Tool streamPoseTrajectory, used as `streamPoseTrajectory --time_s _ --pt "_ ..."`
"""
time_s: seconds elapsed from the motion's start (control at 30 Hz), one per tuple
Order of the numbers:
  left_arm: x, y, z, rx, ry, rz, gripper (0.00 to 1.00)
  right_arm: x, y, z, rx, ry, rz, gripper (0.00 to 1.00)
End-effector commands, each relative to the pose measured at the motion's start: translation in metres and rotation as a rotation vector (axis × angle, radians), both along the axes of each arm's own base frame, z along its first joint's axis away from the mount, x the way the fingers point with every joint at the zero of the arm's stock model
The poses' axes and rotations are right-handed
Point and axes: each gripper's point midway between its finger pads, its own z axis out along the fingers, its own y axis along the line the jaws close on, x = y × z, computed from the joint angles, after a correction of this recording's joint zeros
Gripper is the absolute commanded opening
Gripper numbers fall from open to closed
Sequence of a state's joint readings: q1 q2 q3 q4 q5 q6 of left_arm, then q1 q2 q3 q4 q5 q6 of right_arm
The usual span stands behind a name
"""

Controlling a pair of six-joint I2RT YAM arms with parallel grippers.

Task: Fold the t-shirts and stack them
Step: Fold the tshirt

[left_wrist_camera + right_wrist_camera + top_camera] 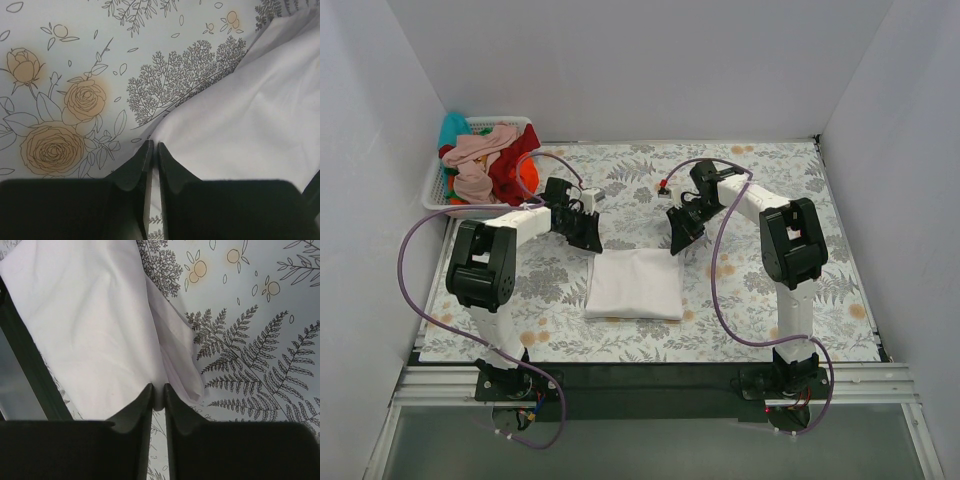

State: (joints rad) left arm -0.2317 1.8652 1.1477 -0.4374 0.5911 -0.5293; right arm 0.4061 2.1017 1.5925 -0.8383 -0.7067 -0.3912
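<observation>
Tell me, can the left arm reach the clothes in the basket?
Probably yes. The basket sits close beside the left hand with nothing between, though that hand seems pinched on the white shirt.

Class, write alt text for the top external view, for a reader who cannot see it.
A white t-shirt folded into a rectangle lies in the middle of a floral-patterned table, the left gripper and right gripper each at one of its far corners. A white basket of pink, red, orange and teal shirts sits at the table's far left corner.
</observation>
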Motion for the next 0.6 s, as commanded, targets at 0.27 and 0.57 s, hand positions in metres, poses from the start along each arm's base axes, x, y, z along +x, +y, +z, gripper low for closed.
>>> streamPoseTrajectory --time_s 0.27,0.57 --pt "0.014 0.034 0.062 0.032 -0.171 0.098 0.0 0.012 -0.017 0.026 0.0 -0.061 -0.054 0.01" --pt "0.026 0.045 0.033 0.079 -0.166 0.135 0.0 0.042 -0.018 0.007 -0.051 -0.102 -0.1 0.01"
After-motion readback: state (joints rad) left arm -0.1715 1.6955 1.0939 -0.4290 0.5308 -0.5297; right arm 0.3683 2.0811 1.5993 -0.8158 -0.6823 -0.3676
